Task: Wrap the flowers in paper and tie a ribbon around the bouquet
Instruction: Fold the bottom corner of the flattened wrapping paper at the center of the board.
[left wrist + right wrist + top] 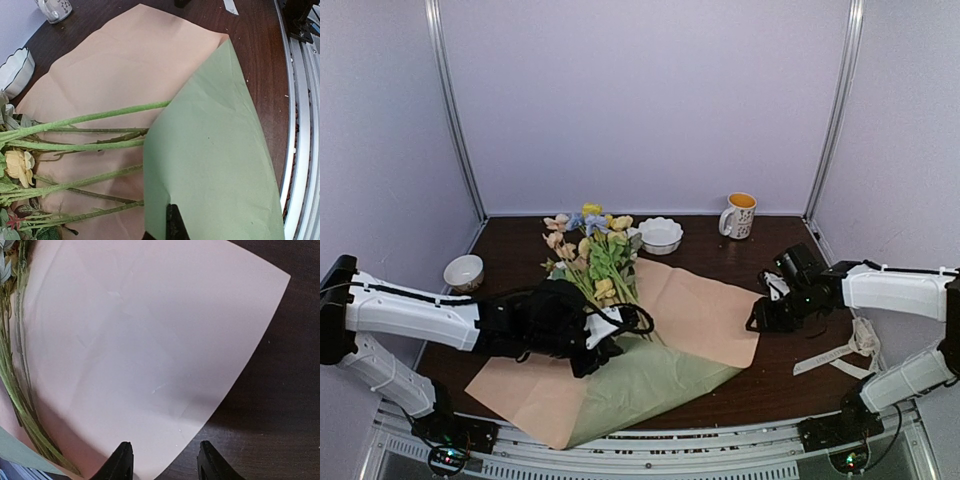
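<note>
The paper [705,315] lies peach side up on the dark table, with its near part folded over so the sage-green side [650,385] faces up. The flowers [595,250] rest on the sheet, blossoms toward the back. Their green stems [90,145] run under the raised green flap [215,150]. My left gripper [608,345] is shut on that flap's edge, and one dark finger [175,222] shows against the green. My right gripper [760,318] hovers open over the paper's right corner [150,365], holding nothing, with the sheet's edge between its fingertips [120,465]. The cream ribbon [840,352] lies loose at the right.
A white scalloped bowl [660,235] and a patterned mug [738,215] stand at the back. A small bowl [463,272] sits at the left near the left arm. The metal table rail [300,125] runs close along the near edge.
</note>
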You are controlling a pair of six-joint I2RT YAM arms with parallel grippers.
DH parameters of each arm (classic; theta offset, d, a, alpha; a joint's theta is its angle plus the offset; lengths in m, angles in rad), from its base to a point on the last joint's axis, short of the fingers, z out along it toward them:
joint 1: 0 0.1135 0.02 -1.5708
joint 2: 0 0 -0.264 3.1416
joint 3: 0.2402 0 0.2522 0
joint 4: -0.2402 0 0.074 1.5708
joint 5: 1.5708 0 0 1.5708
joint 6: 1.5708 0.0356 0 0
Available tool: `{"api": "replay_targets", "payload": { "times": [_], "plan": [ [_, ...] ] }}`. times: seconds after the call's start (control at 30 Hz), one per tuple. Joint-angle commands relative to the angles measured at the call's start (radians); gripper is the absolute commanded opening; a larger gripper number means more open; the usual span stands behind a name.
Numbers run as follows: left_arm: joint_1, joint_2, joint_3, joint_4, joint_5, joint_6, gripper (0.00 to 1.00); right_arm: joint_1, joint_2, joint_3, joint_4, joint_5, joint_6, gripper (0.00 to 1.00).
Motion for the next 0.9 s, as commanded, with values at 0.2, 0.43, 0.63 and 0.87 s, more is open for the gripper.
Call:
{"api": "replay_targets", "payload": {
  "times": [0.2, 0.43, 0.63, 0.87],
  "plan": [
    [0.008, 0.04, -0.031, 0.093, -0.056, -0.032, 0.0, 0.015, -0.024, -0.104, -0.067, -0.099, 0.074, 0.46],
    [0.012, 0.04, -0.052, 0.126, -0.105, -0.033, 0.0, 0.15, -0.001, 0.025, -0.077, -0.176, -0.095, 0.49],
    [0.023, 0.076, -0.04, 0.094, -0.121, -0.051, 0.0, 0.185, 0.175, 0.176, -0.076, -0.15, -0.166, 0.47],
    [0.062, 0.14, 0.004, -0.033, -0.197, -0.078, 0.0, 0.293, 0.399, 0.362, -0.144, -0.03, -0.207, 0.44]
  ]
}}
